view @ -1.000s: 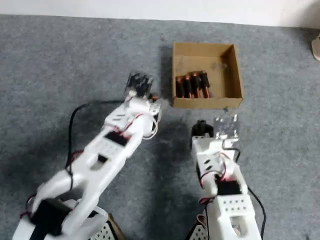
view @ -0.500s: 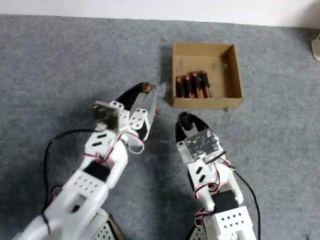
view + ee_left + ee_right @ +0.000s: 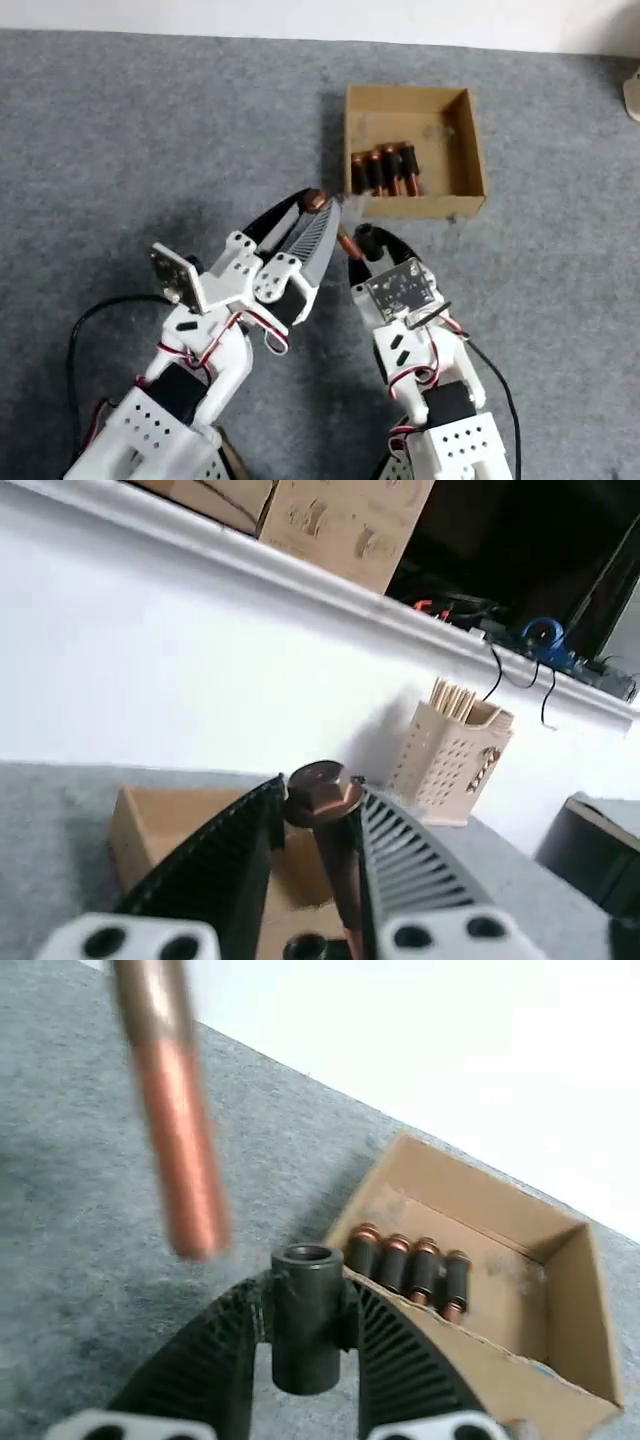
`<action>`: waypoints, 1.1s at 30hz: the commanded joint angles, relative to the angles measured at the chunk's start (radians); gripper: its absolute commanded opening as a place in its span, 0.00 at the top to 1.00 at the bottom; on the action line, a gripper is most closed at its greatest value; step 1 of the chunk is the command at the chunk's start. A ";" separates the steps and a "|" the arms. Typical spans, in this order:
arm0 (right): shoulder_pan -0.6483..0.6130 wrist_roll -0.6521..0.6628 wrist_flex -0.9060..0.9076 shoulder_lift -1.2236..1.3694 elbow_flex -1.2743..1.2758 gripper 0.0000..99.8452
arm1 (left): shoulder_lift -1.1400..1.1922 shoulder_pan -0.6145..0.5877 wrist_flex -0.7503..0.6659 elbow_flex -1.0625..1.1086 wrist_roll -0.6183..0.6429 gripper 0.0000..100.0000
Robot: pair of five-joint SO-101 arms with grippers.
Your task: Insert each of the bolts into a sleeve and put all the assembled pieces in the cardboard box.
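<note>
My left gripper (image 3: 314, 207) (image 3: 318, 802) is shut on a copper bolt (image 3: 335, 226) (image 3: 324, 792), held by its hex head with the shank slanting down toward the other arm. My right gripper (image 3: 366, 242) (image 3: 306, 1298) is shut on a black sleeve (image 3: 305, 1316) (image 3: 368, 237), standing upright with its bore open upward. The bolt's shank (image 3: 180, 1140) hangs just above and beside the sleeve's mouth, tip apart from it. The cardboard box (image 3: 348, 150) (image 3: 560, 1290) lies just beyond both grippers and holds several assembled pieces (image 3: 385, 171) (image 3: 410, 1270) in a row.
Grey carpet covers the table. A white wall runs along the far edge. A pale slotted holder (image 3: 450, 760) with sticks stands far off to one side, and another cardboard box (image 3: 340, 525) sits above the wall ledge.
The left arm has swung in toward the right arm, carrying the bolt over the sleeve. The right gripper rose and tilted earlier, then held still.
</note>
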 commanded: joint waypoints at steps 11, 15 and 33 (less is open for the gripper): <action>-0.051 0.009 -0.007 -0.027 0.133 1.00 | 0.044 -0.008 -0.196 0.082 -0.166 0.99; -0.061 0.009 -0.007 -0.028 0.133 1.00 | 0.097 -0.065 -0.275 0.093 -0.161 0.99; -0.101 0.009 -0.007 -0.028 0.133 1.00 | 0.409 -0.079 -0.365 -0.035 -0.158 0.99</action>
